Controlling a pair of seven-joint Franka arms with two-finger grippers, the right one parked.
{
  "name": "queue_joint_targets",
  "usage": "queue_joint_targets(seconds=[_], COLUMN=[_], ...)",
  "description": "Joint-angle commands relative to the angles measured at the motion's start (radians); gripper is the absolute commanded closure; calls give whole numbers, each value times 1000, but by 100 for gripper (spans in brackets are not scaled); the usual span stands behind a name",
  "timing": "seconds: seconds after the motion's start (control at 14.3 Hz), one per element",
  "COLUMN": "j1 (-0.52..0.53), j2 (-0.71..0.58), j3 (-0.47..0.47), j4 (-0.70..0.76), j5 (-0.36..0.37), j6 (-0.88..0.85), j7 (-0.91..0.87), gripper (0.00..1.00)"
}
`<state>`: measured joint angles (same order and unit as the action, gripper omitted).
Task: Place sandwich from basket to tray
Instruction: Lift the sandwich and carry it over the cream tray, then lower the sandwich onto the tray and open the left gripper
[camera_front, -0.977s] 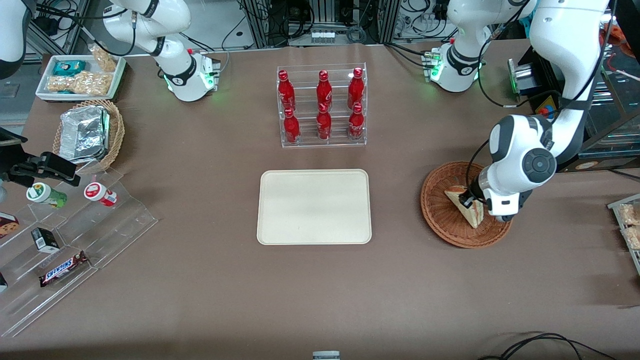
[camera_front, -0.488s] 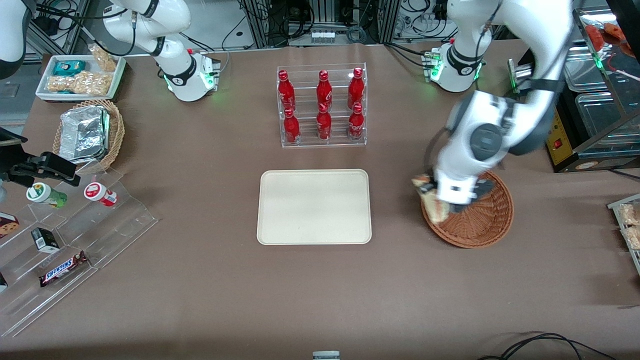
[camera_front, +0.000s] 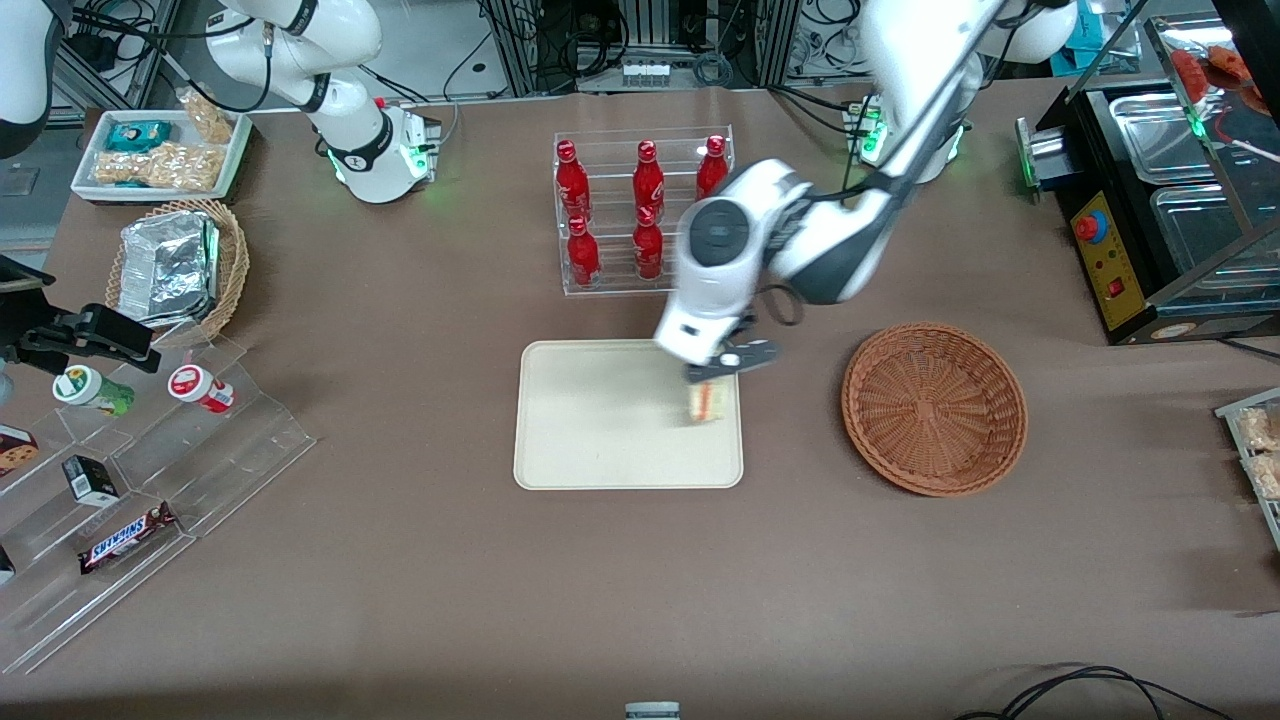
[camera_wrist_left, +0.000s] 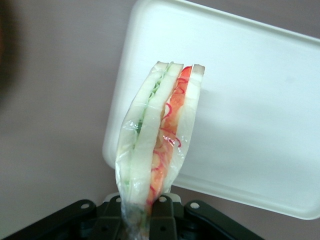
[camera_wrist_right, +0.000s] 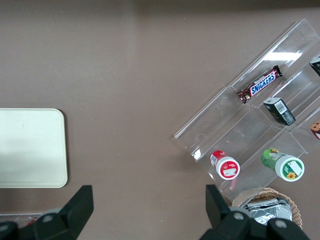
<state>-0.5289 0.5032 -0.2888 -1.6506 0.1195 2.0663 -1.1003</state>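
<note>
My left gripper (camera_front: 712, 378) is shut on the sandwich (camera_front: 707, 402), a wedge of white bread with red and green filling in clear wrap. It holds the sandwich above the cream tray (camera_front: 600, 420), over the tray's edge nearest the basket. The wrist view shows the sandwich (camera_wrist_left: 160, 135) pinched at its base between the gripper's (camera_wrist_left: 145, 220) fingers, with a tray (camera_wrist_left: 250, 100) corner below. The reddish-brown wicker basket (camera_front: 935, 408) stands beside the tray toward the working arm's end, with nothing in it.
A clear rack of red bottles (camera_front: 645, 212) stands just farther from the camera than the tray, close to the arm's wrist. Toward the parked arm's end are a clear stepped snack display (camera_front: 130, 480), a tan basket with foil package (camera_front: 178, 268) and a white snack tray (camera_front: 160, 155).
The gripper lifted the sandwich out of the basket and carried it sideways to above the tray. The basket is left with nothing in it.
</note>
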Motion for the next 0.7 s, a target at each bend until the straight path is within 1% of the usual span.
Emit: queue_joint_targets(seconds=[0.0, 0.14, 0.28, 0.42, 0.63], j1=[-88, -127, -135, -137, -137], j2=[207, 291, 340, 373, 374], j3=[16, 19, 20, 20, 20], j4=[250, 346, 400, 419, 411], j5=[84, 89, 89, 91, 101], j6=[-46, -45, -40, -40, -49], j7=[-58, -58, -59, -58, -56], gripper=[90, 85, 81, 79, 78])
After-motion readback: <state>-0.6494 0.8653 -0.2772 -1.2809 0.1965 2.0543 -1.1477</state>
